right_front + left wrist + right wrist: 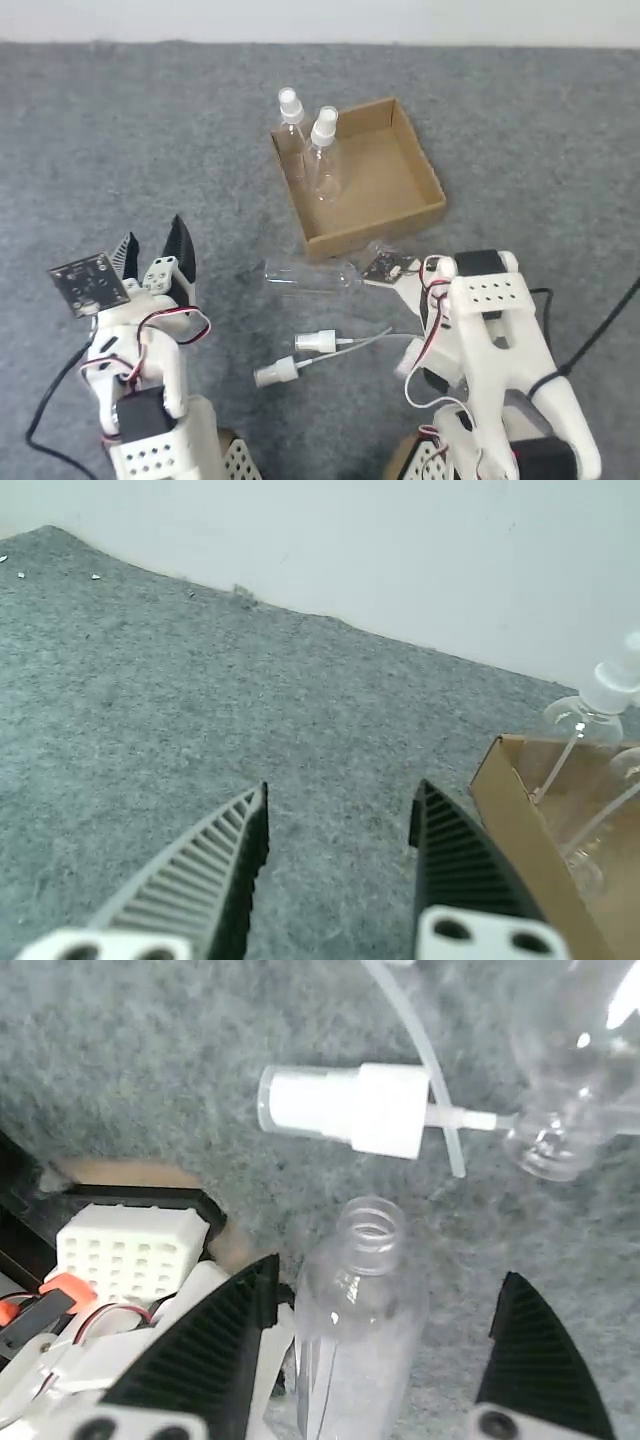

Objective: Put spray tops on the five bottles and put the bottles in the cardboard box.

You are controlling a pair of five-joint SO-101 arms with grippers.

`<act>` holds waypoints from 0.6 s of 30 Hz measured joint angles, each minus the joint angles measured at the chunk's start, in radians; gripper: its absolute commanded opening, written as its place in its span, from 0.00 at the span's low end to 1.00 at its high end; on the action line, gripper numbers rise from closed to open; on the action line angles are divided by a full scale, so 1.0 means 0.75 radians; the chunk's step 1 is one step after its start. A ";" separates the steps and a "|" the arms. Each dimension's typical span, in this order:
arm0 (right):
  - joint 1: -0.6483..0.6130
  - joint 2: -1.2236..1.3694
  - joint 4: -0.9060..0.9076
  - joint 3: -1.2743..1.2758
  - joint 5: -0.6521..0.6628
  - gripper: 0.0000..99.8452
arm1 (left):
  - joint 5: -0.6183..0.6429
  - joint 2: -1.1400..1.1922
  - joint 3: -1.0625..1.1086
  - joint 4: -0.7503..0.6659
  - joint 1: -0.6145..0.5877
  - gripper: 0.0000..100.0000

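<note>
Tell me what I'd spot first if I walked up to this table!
Two bottles with spray tops stand in the cardboard box on the grey mat. In front of the box, a bare bottle and three loose spray tops lie on the mat, and the right pincer sits open around another topless bottle.

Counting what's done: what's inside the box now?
Two upright bottles, each with a spray top, stand near the box's far-left corner. Its near wall hides the strip of floor just behind it.
</note>
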 measured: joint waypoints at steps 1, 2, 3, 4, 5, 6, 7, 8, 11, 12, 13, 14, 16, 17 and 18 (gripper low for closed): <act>0.002 0.000 -0.016 0.020 0.000 0.29 | 0.000 0.000 0.000 0.000 0.000 0.22; 0.002 0.000 -0.033 0.039 0.000 0.29 | 0.000 0.000 0.000 0.000 0.000 0.22; 0.002 0.000 -0.055 0.055 0.002 0.29 | 0.000 0.000 0.000 0.000 0.000 0.22; 0.002 0.000 -0.076 0.072 0.004 0.29 | 0.000 0.000 0.000 0.000 0.000 0.22; 0.002 0.000 -0.096 0.090 0.004 0.29 | 0.000 0.000 0.000 0.000 0.000 0.22; 0.002 0.000 -0.119 0.108 0.004 0.29 | 0.000 0.000 0.000 0.000 0.000 0.22; 0.000 0.000 -0.137 0.131 0.004 0.29 | 0.000 0.000 0.000 0.000 0.000 0.22; 0.002 0.000 -0.155 0.153 0.004 0.29 | 0.000 0.000 0.000 0.000 0.000 0.22; 0.006 -0.002 -0.194 0.190 0.004 0.24 | 0.000 0.000 0.000 0.000 0.000 0.22; 0.023 -0.002 -0.209 0.192 0.004 0.22 | 0.000 0.000 0.000 0.000 0.000 0.22; 0.043 -0.002 -0.219 0.192 0.004 0.19 | 0.000 0.000 0.000 0.000 0.000 0.22; 0.055 -0.002 -0.231 0.192 0.004 0.17 | 0.000 0.000 0.000 0.000 0.000 0.22; 0.072 -0.002 -0.252 0.196 0.004 0.13 | 0.000 0.000 0.000 0.000 0.000 0.22; 0.080 -0.002 -0.264 0.209 0.004 0.11 | 0.000 0.000 0.000 0.000 0.000 0.22; 0.086 -0.002 -0.272 0.225 0.018 0.10 | 0.000 0.000 0.000 0.000 0.000 0.22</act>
